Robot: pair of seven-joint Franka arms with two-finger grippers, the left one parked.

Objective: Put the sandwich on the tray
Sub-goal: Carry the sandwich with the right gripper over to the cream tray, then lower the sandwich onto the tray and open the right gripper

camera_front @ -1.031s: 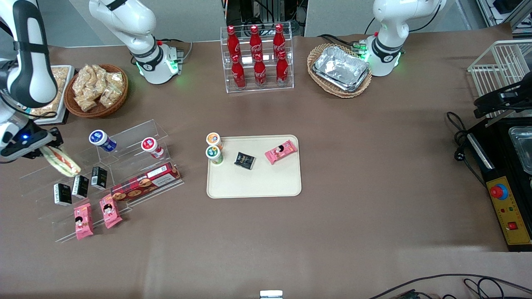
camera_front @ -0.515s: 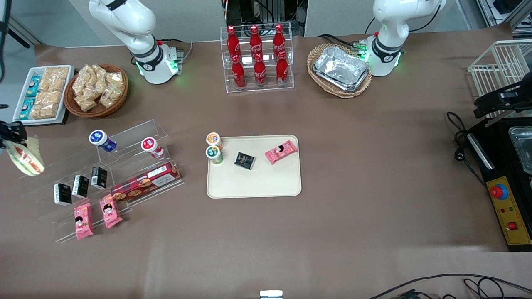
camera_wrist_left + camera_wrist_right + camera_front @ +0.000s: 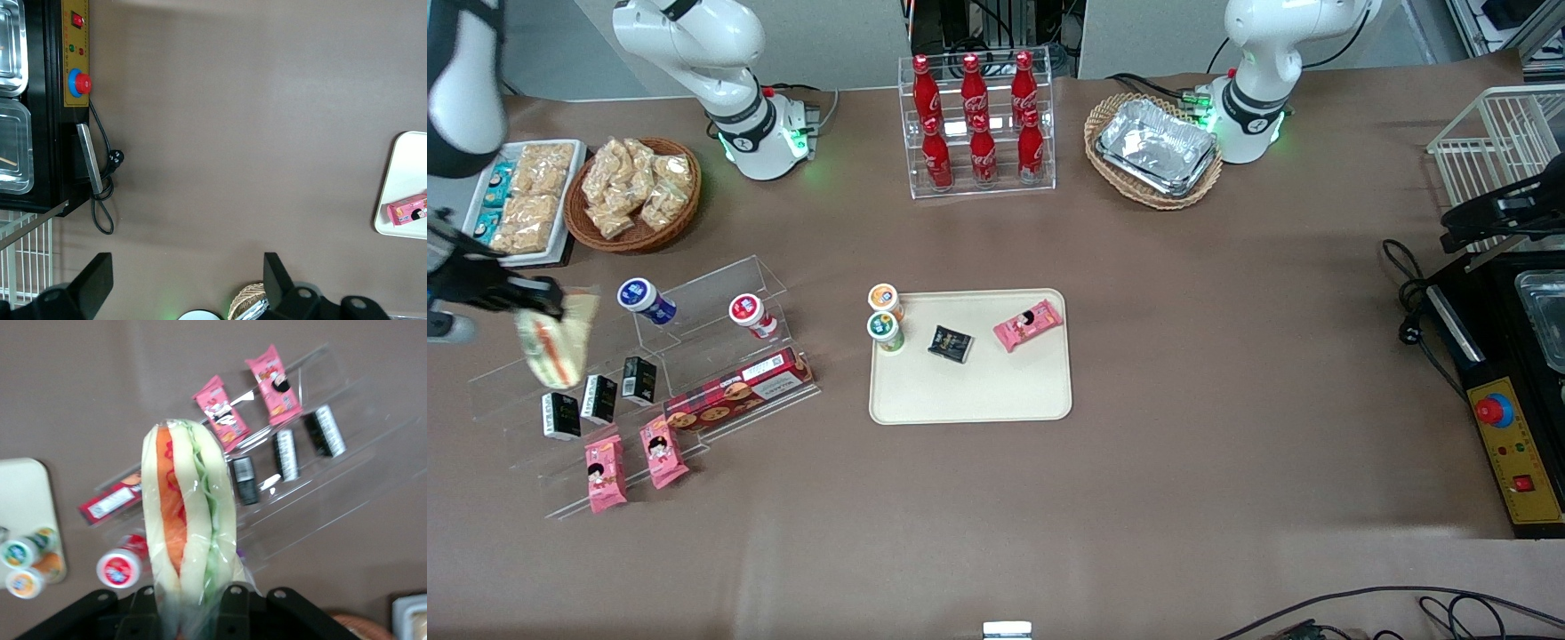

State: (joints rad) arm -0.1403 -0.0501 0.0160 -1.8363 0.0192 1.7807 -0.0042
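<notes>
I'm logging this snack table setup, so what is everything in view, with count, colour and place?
sandwich: 1, pale bread with green and orange filling, held above the clear stand.
tray: 1, cream, mid-table.
lidded cups: 2, on the tray's edge.
black packet: 1, on the tray.
pink snack pack: 1, on the tray.
clear stand: 1, holds two cups, three black packs, two pink packs, a red biscuit box.
cola bottles: 6, red, in a clear rack.
foil trays: silver stack, in a wicker basket.
snack basket: 1, brown wicker.
white snack tray: 1, beside that basket.
gripper: black, shut on the sandwich.
</notes>
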